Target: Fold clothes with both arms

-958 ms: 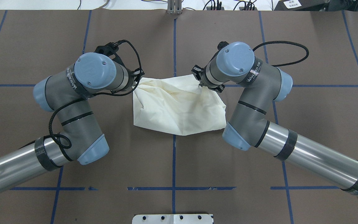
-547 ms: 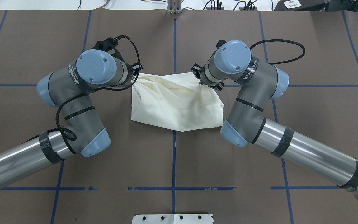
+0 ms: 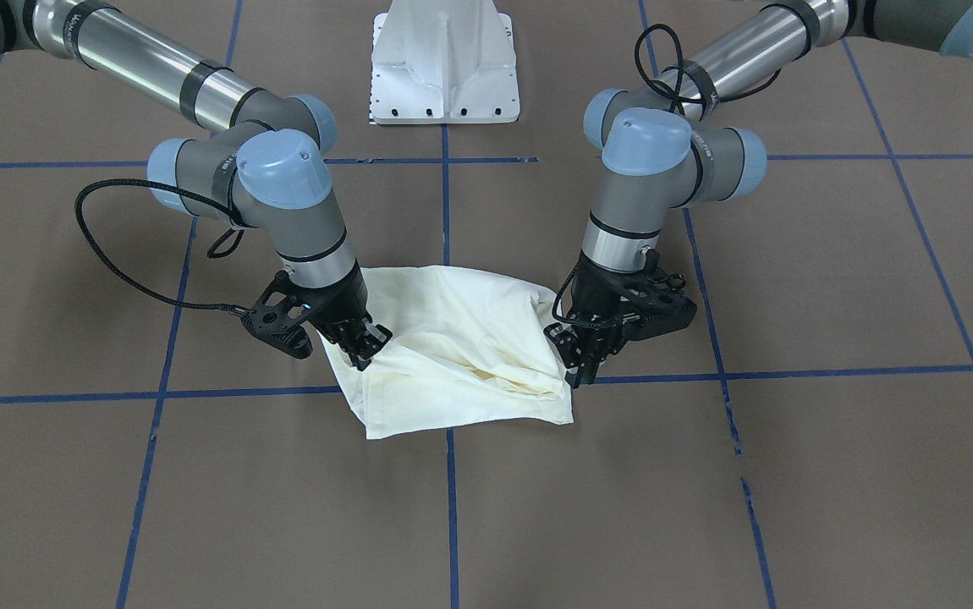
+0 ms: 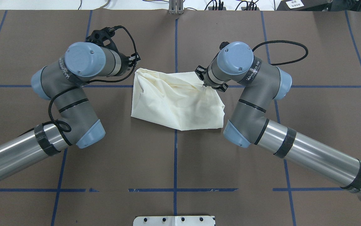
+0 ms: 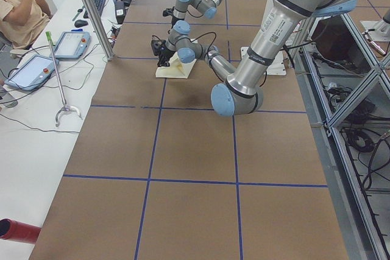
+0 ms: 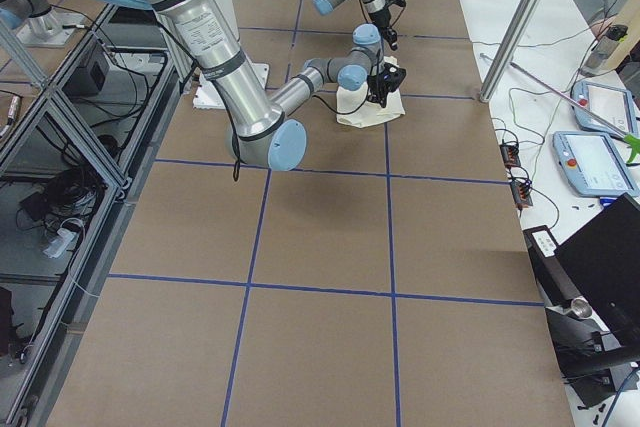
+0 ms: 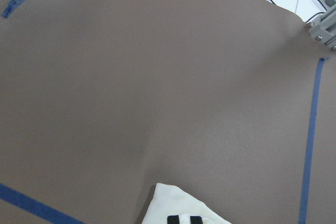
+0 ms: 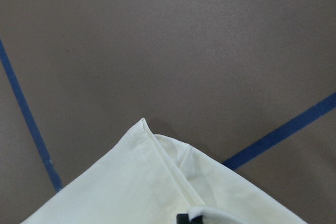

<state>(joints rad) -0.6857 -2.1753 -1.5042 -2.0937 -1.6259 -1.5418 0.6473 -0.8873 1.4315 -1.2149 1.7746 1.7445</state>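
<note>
The cream shirt (image 4: 177,100) lies crumpled and partly folded at the table's middle, plain side up; no graphic shows. My left gripper (image 3: 581,372) is slightly open at the shirt's (image 3: 453,355) far corner on its own side. The left wrist view shows that corner (image 7: 178,205) just beyond the parted black fingertips (image 7: 181,219). My right gripper (image 3: 365,353) is shut on the opposite far corner, and in the overhead view it (image 4: 204,84) sits on the fabric's edge. In the right wrist view the hemmed corner (image 8: 157,177) juts out ahead of the fingers. The held corner is slightly raised.
The brown table (image 4: 174,163) carries a grid of blue tape lines. The white pedestal base (image 3: 444,63) stands on the robot's side. A person (image 5: 21,4) sits at a side table with tablets (image 5: 70,44) beyond the far edge.
My left arm has moved away from the robot and its gripper has started to open, while the shirt's outline is about the same. The right arm has barely moved.
</note>
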